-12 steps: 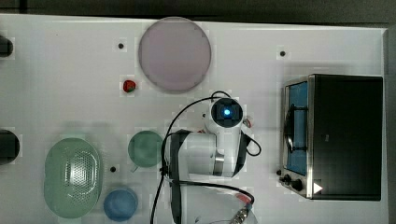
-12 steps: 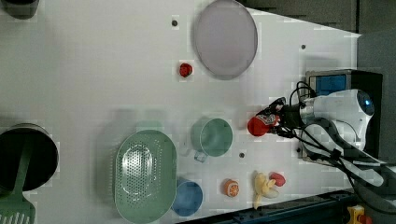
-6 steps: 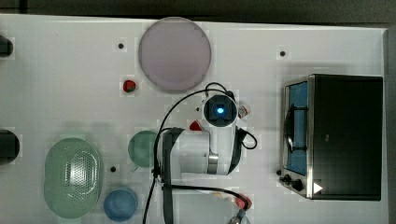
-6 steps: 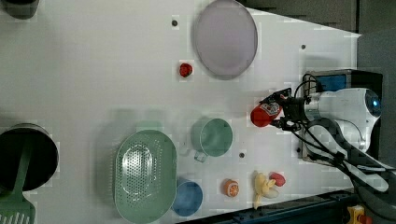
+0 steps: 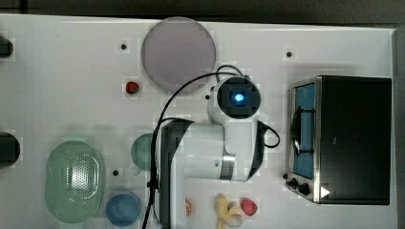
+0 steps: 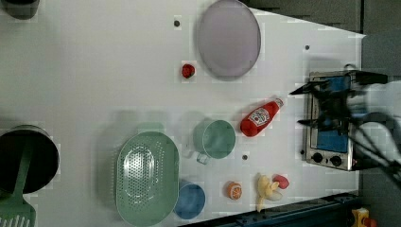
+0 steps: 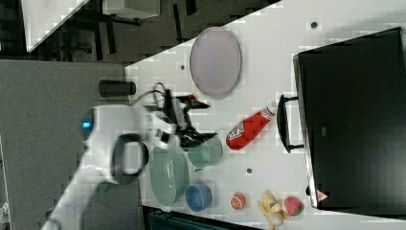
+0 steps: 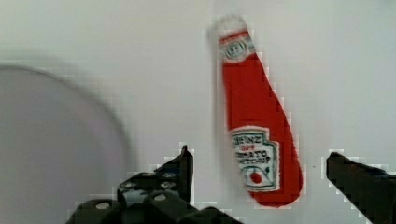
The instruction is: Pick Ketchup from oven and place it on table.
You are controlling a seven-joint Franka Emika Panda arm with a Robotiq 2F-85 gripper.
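Observation:
The Ketchup [image 6: 260, 118] lies on its side on the white table [image 6: 94, 71], between the green mug and the oven [image 6: 331, 118], its white cap pointing towards the oven. It also lies in the right view [image 7: 249, 128] and the wrist view [image 8: 257, 135], label up. My gripper [image 8: 259, 154] is open and raised above the bottle, one finger on each side, touching nothing. From the side views the gripper [image 6: 306, 106] [image 7: 203, 120] hangs well off the tabletop. The oven [image 5: 353, 138] stands at the top view's right, its bluish glass door facing the arm.
A lilac plate [image 5: 179, 52] and a strawberry [image 5: 132, 87] lie farther back. A green mug [image 6: 215, 138], green colander [image 5: 74, 181] and blue bowl [image 5: 123, 208] sit towards the top view's lower left. Toy fruit [image 5: 229, 210] lies by the front edge. A dark pot [image 6: 23, 156] stands at the left view's left.
The gripper held the Ketchup near the oven, then let it go. The bottle now lies on the table and the open gripper has lifted off it.

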